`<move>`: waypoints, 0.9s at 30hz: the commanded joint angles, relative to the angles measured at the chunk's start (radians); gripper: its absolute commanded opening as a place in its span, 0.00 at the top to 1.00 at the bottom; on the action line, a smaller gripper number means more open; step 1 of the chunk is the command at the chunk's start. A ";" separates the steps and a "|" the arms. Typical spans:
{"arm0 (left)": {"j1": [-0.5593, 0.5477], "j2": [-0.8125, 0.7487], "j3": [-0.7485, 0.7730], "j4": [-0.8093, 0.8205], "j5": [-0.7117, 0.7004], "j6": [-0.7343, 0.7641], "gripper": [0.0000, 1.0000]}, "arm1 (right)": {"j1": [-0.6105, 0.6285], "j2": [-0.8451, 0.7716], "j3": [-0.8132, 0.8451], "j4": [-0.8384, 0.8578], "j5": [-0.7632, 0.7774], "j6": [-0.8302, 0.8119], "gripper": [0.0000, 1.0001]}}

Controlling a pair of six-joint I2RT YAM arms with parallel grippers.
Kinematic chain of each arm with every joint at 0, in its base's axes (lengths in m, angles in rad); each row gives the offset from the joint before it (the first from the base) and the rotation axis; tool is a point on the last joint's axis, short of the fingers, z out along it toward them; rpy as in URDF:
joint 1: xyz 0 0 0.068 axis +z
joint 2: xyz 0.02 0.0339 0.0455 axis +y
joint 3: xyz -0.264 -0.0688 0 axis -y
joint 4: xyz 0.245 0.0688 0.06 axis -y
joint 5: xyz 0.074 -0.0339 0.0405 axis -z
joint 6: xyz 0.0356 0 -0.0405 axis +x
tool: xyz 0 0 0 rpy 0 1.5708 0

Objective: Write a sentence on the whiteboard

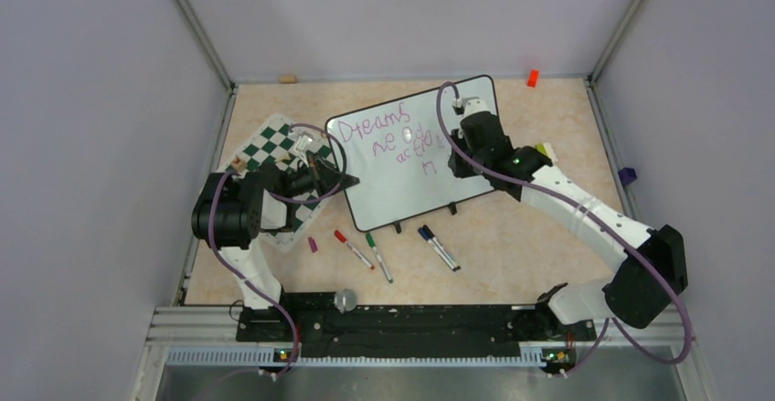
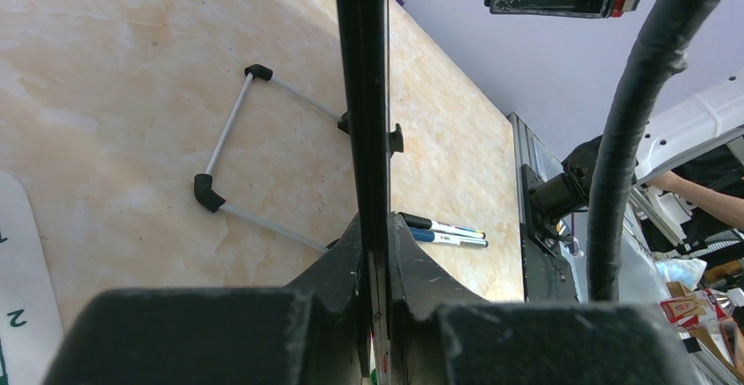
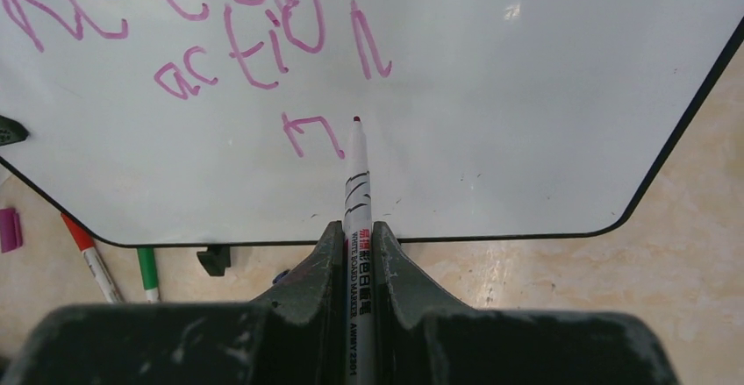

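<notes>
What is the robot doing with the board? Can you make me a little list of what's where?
board: on the table, left edge gripped
writing: pink-purple, starts "Dreams", fourth line only one mark
left jaws: shut on the board's edge
right jaws: shut on a marker
marker tip: beside the fourth-line mark; contact unclear
spare markers: red, green, two dark ones, in front of the board
mat: checkered, left of the board

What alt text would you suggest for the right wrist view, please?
The right gripper holds a marker between its fingers, its tip at the whiteboard beside the purple-pink sentence. A red marker and a green marker lie on the table nearby.
</notes>
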 commanded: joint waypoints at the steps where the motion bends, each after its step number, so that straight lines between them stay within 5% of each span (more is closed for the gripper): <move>1: -0.009 0.007 0.003 0.087 0.097 0.074 1.00 | -0.030 0.016 0.043 0.009 0.013 -0.012 1.00; 27: -0.009 0.005 0.000 0.087 0.097 0.074 1.00 | -0.034 0.131 0.100 0.027 -0.022 -0.023 1.00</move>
